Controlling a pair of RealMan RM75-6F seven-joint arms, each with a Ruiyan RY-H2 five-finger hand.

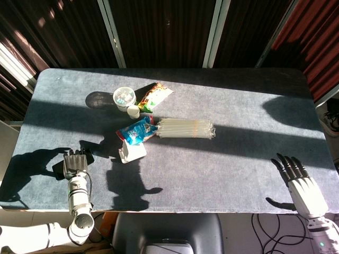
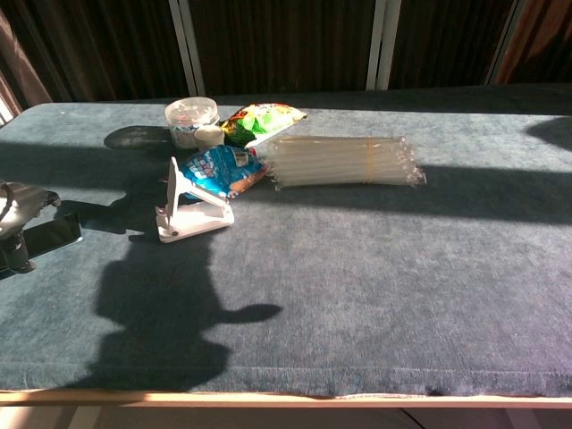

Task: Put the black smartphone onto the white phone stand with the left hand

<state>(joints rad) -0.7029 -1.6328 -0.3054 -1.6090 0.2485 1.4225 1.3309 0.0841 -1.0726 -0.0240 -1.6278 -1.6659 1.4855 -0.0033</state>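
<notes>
Your left robot hand [image 1: 74, 164] sits over the black smartphone [image 2: 49, 234], which lies flat on the bench [image 1: 238, 174] to the left of the white phone stand [image 1: 130, 152], toward the bench's left edge. From the head view the fingers [image 1: 75, 155] stretch forward across the phone and cover most of it; only a dark end shows on each side of them. In the chest view the phone's right end still rests on the cloth, with the hand's edge [image 2: 16, 210] above its left part. Whether you have any grip on the phone, I cannot tell; the fingers look extended rather than curled.

The stand is upright and bare, its back plate raised and its base flat on the bench. Just behind the stand lies a blue snack packet [image 1: 136, 130], touching or nearly touching it. To the right of that packet, behind and right of the stand, is a clear bundle of straws [image 1: 185, 128]. Farther behind the stand are a round tub [image 1: 124, 96], a small white cap [image 1: 133, 111] and a green and orange snack bag [image 1: 155, 96].

Your right robot hand [image 1: 303, 186] is well apart from the stand, at the bench's near right corner, fingers apart and straight, holding nothing.
</notes>
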